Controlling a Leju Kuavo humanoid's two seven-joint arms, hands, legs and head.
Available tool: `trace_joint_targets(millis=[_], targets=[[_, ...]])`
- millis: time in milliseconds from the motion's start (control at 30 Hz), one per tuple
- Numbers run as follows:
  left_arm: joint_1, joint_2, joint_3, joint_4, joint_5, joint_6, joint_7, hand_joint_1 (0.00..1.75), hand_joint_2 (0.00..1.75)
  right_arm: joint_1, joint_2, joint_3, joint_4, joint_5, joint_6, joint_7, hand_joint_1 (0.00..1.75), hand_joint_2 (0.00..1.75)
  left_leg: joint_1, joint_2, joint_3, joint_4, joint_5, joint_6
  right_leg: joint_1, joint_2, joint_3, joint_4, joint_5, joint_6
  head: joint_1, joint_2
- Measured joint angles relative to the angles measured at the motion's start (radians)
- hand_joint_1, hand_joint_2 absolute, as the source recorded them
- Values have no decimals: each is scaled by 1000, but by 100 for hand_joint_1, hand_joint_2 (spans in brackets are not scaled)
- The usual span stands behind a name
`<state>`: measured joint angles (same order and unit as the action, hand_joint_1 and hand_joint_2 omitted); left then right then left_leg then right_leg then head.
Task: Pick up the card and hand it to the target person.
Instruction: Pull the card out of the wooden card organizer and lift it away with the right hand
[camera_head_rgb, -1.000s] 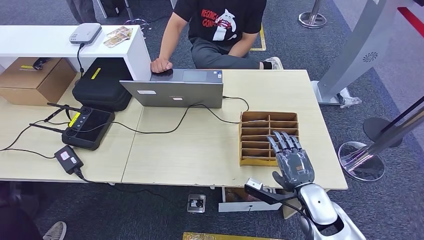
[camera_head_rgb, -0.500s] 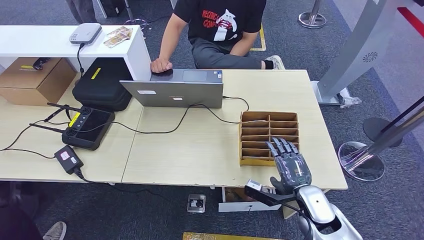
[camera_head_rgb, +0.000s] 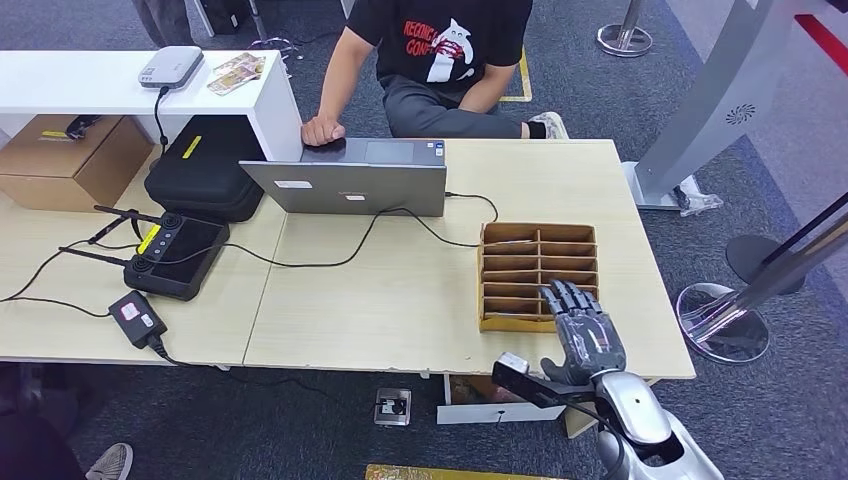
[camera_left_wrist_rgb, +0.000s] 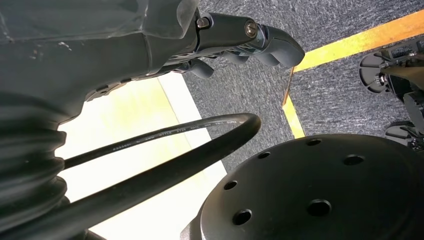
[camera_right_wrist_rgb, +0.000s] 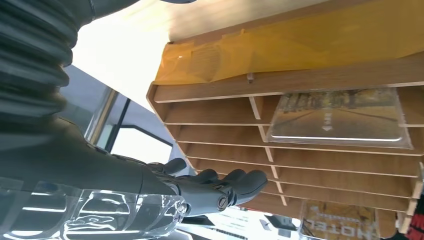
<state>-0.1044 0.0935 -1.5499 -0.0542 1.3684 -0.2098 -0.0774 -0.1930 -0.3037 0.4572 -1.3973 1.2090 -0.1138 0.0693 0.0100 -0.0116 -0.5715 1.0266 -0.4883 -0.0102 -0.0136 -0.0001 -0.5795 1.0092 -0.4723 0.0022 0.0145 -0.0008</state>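
The right hand (camera_head_rgb: 583, 335) hovers with fingers extended and slightly apart, holding nothing, over the near right corner of the wooden slotted rack (camera_head_rgb: 520, 262) on the bench (camera_head_rgb: 400, 290), covering part of its front rows. In the right wrist view a card (camera_right_wrist_rgb: 337, 119) printed with a road scene lies in one compartment, and a second card (camera_right_wrist_rgb: 337, 220) is cut off at the frame edge. The left hand (camera_left_wrist_rgb: 235, 42) hangs by the floor, open, its fingers extended, holding nothing.

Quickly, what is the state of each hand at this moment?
Left hand: open, fingers extended, holding nothing.
Right hand: open, fingers extended, holding nothing, above the wooden card rack.
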Motion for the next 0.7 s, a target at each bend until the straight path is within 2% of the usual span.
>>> trace_joint_targets(millis=[433,700], targets=[[0,0,0,0,-8,0,3,0,175,4,11,-2,-12,22,7,43,0,175,0,0,0,0,0,0,0,0,0,0,0,0,0,0],[-2,0,0,0,-15,0,6,0,175,-3,49,-3,-13,39,11,38,0,175,0,0,0,0,0,0,0,0,0,0,0,0,0,0]])
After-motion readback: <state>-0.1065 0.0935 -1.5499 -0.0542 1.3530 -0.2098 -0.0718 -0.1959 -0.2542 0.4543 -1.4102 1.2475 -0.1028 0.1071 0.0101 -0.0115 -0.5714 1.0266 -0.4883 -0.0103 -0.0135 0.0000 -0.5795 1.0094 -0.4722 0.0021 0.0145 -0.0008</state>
